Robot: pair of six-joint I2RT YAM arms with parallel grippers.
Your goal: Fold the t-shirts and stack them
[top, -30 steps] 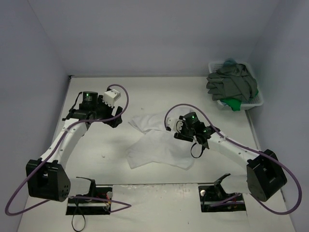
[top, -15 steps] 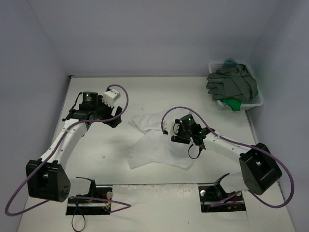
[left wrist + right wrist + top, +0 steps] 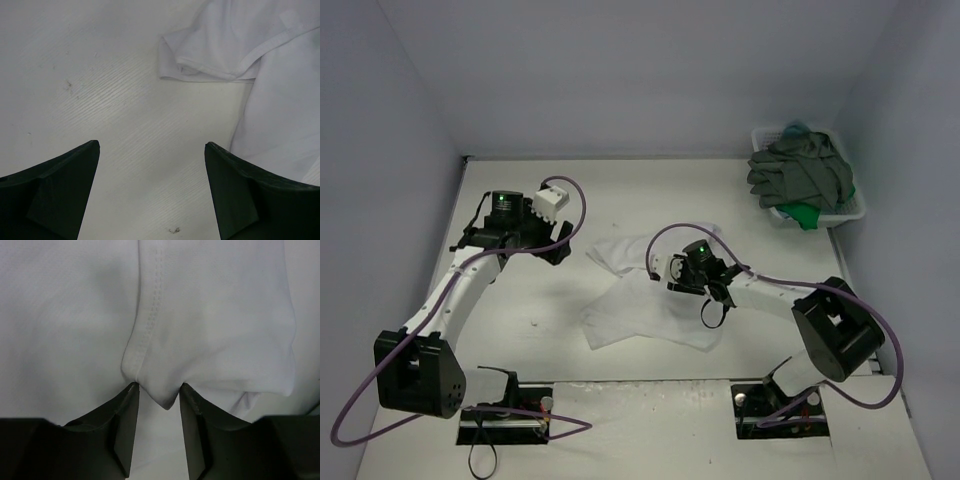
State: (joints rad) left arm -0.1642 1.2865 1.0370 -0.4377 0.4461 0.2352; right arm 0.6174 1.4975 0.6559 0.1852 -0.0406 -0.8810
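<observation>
On the bench (image 3: 620, 190), centre: white t-shirt (image 3: 645, 305) spread out and rumpled, right claw (image 3: 680, 288) down on it.

The right claw (image 3: 157, 387) has its two tips drawn in on a small pucker of the white cloth just beside a stitched hem, and both tips touch the fabric, so it grips the white t-shirt. The left claw (image 3: 152, 147) stands wide open above bare bench with nothing between its tips. The shirt's folded edge lies ahead of it and to its right, apart from it. At the far right corner a white lattice basket (image 3: 850, 212) holds the dark grey t-shirt (image 3: 800, 170) heaped on top. The green t-shirt (image 3: 802, 214) shows at its near rim, and a bit of teal-blue cloth (image 3: 795, 128) at the back.
</observation>
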